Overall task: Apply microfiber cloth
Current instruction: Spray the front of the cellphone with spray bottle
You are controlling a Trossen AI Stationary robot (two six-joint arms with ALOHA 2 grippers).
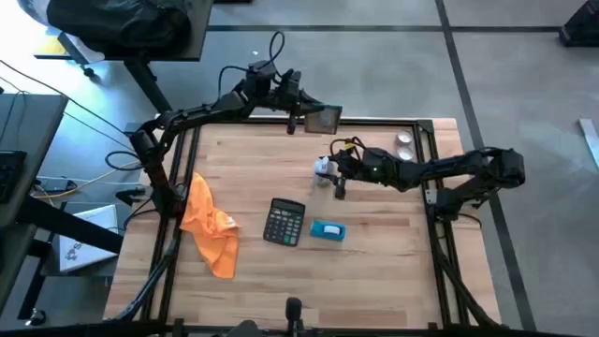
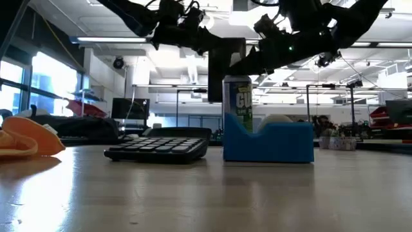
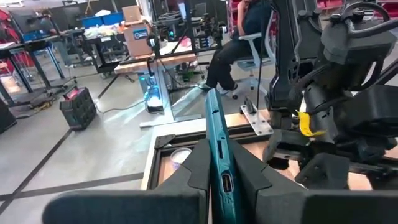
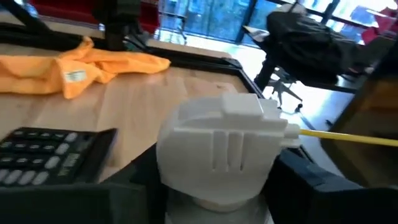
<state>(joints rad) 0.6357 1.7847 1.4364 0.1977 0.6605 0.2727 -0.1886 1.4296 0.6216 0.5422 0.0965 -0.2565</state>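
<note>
Left claw (image 3: 219,180) clamps the slab (image 1: 324,118) on edge; right claw (image 1: 329,173) grips a spray bottle (image 4: 217,149). Cloth (image 1: 210,225) lies well apart, past the calculator (image 1: 284,223). Hazard: both claws occupied; releasing either load carelessly risks dropping it.

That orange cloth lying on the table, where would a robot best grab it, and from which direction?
The microfiber cloth lies crumpled near the table's left edge, so coming straight down from above suits it. A raised fold, like the ridge in its upper half, gives fingers something to pinch. Both tools are busy: left holds the teal slab, right a spray bottle.
</note>
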